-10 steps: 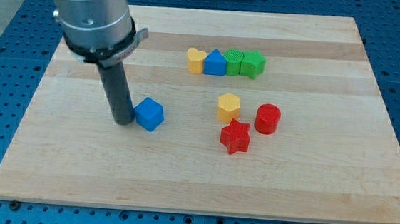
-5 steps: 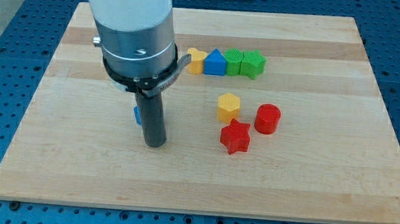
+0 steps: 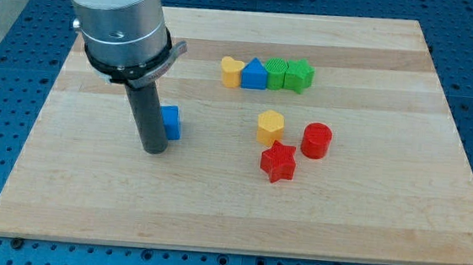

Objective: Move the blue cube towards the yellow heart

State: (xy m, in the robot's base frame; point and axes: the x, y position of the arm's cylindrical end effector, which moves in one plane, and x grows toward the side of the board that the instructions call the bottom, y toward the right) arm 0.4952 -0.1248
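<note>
The blue cube (image 3: 171, 121) sits flat on the bench (image 3: 366, 210), just to the view's right of my tip (image 3: 153, 150) and slightly above it; the rod hides the cube's left part, so contact cannot be told; the yellow heart (image 3: 231, 71) lies well apart from my tip, up and toward the view's right, with its lobes turned to the view's left; it stands at the left end of a short row of blocks, touching the next one.

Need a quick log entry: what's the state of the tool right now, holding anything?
Tool: a bare rod, nothing held; my tip rests on the board just left of the blue cube, partly hiding it.
</note>
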